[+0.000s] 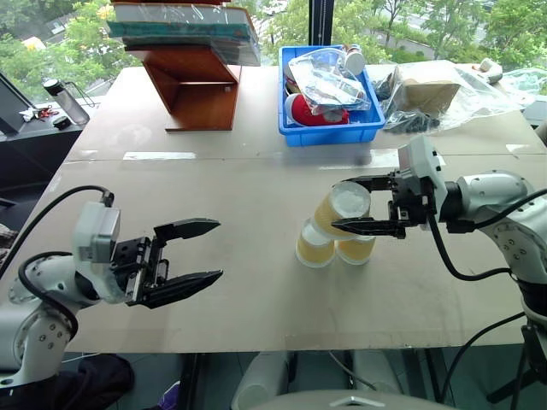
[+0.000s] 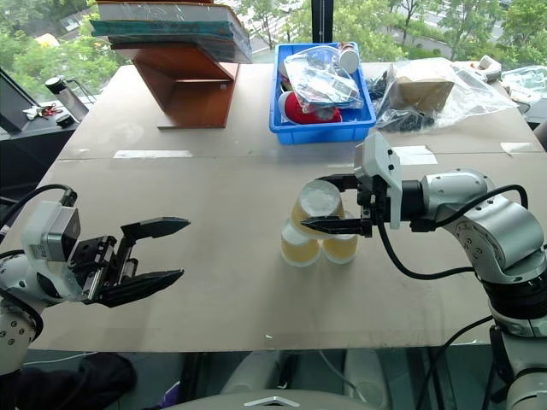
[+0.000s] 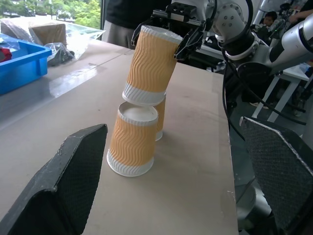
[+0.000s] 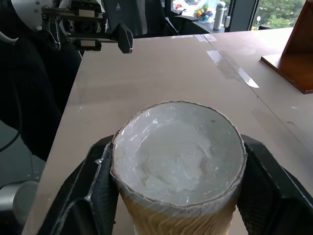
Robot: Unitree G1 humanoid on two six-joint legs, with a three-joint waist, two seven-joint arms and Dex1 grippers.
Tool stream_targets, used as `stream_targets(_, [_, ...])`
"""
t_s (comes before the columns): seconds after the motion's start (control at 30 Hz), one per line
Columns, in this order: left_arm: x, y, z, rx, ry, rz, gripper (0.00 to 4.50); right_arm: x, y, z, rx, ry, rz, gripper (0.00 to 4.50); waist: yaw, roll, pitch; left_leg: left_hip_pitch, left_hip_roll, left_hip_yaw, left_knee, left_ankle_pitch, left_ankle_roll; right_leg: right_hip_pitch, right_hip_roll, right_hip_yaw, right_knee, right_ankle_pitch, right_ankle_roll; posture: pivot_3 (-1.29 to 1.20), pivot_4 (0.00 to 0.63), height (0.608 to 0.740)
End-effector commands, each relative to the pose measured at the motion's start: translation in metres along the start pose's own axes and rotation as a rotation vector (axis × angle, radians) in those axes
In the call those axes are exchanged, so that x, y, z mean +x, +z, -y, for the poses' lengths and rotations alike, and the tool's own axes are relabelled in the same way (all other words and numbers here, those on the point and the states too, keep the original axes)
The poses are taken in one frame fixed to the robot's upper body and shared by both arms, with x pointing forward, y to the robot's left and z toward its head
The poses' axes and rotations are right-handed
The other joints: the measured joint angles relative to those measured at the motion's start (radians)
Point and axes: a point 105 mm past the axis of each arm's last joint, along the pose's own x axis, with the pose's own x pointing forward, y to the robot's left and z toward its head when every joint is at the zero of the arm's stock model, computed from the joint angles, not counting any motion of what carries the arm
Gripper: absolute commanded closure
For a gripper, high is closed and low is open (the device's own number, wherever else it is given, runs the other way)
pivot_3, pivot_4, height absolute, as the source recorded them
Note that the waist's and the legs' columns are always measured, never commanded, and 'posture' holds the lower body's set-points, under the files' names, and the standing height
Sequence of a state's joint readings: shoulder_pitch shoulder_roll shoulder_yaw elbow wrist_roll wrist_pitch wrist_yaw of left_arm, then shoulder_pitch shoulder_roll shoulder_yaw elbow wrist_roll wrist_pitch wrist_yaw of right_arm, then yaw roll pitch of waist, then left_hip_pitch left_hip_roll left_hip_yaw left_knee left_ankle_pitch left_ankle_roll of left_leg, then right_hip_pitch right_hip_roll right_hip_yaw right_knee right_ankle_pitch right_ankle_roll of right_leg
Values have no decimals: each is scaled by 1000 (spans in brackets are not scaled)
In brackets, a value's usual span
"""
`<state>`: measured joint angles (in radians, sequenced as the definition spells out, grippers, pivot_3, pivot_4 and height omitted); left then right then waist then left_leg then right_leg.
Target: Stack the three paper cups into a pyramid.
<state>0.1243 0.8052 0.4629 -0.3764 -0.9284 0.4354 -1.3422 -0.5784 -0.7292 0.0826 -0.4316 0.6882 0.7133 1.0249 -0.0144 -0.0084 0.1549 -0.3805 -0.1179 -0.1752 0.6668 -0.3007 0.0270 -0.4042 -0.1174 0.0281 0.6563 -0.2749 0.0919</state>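
Observation:
Two paper cups stand upside down side by side mid-table, one on the left (image 1: 314,248) and one on the right (image 1: 355,250). The third cup (image 1: 340,209) rests base-up across their tops, tilted to one side, so the three make a leaning pyramid (image 3: 142,103). My right gripper (image 1: 340,205) reaches in level from the right, one finger against each side of this top cup near its upper end. My left gripper (image 1: 219,249) hovers open and empty well to the left of the cups, pointing toward them.
A blue bin (image 1: 329,132) of bagged items sits behind the cups. A wooden stand (image 1: 197,85) carrying books is at the back left. Plastic bags and a box (image 1: 436,90) lie at the back right. A person (image 3: 122,14) stands beyond the table.

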Motion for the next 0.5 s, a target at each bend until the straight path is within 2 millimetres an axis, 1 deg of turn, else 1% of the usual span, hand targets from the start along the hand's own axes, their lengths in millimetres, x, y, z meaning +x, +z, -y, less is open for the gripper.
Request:
stream_targets(0.03, [2,6,5,18,-15,15,0,-2,5,0,-52,11,-3,78,0,0,0,0,0,0,0,0,0,0,0,0,0,0,0,0,150,740])
stream_targets(0.17, [3,6,6,5,-13,24,0,-4,9,2,-70,-1,9,78,0,0,0,0,0,0,0,0,0,0,0,0,0,0,0,0,150,740])
stream_targets(0.3, [4,0,5,-5,26,17,0,-13,21,-2,-91,7,33,78,1,0,0,0,0,0,0,0,0,0,0,0,0,0,0,0,150,740])
stream_targets(0.37, [1,-6,7,-13,56,16,0,-22,26,-4,-95,4,50,78,1,0,0,0,0,0,0,0,0,0,0,0,0,0,0,0,150,740])
stream_targets(0.43, [-1,-15,7,-47,104,-3,0,-33,31,-7,-86,-11,75,78,1,0,0,0,0,0,0,0,0,0,-1,0,-1,0,0,0,150,740])
stream_targets(0.5, [1,-21,9,-57,135,-6,0,-44,34,-7,-65,-47,104,78,3,0,0,0,0,0,0,0,0,0,-2,0,-1,0,0,0,150,740])
